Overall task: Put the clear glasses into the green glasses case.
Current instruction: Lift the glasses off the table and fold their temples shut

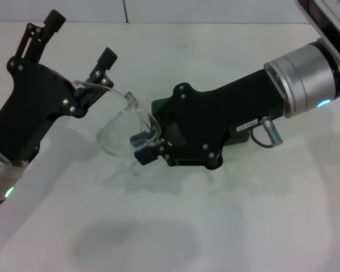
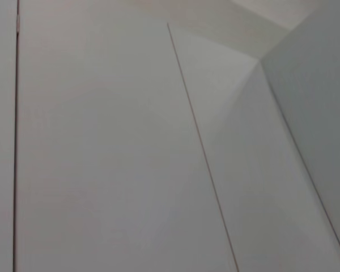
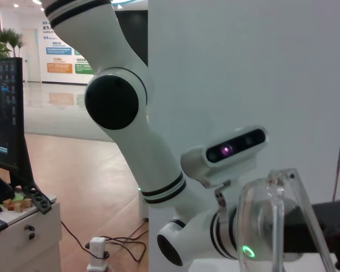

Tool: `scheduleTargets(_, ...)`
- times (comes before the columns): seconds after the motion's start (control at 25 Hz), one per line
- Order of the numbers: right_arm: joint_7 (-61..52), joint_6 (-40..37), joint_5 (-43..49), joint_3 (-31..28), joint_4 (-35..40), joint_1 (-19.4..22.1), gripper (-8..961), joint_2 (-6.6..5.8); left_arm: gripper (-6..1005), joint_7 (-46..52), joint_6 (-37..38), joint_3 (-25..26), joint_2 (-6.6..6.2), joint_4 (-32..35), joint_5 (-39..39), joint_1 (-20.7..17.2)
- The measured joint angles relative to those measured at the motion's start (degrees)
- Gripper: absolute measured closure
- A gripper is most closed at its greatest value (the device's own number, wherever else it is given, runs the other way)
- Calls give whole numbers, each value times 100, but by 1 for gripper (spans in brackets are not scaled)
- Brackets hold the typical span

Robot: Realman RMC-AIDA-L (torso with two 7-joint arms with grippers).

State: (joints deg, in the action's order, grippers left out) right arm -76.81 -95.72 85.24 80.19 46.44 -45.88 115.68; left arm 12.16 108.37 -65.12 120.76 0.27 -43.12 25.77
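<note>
While both arms are raised over the white table [image 1: 243,226], the clear glasses [image 1: 127,127] hang in the air between them, and only the right gripper holds them. The left gripper [image 1: 89,85] comes from the left side and its lower finger seems to press one thin temple arm near the small clear tip; its other finger points up and away, so the jaws stand rather wide, and I judge that the temple is not held there. The right gripper [image 1: 147,148] reaches from the right, and its short fingers are closed on the lower rim of the front lens, so it is this arm that really carries the glasses. In the right wrist view the clear frame [image 3: 272,221] stands very close before the camera, which agrees with such a hold. The green glasses case [image 1: 161,107] lies on the table under and behind the right gripper; only a dark green corner, and a bit more at the other side of the arm, can be seen, so I cannot tell if the lid is open. I think the one-handed hold serves to steady the glasses before they go down into the case. The left wrist view shows only plain white panels.
</note>
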Motion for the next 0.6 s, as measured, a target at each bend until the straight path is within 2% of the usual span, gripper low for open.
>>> scheduleTargets(0.6, -3, 211, -25, -39, -190, -50, 829, 4, 104, 39, 102, 0, -16, 8, -54, 7)
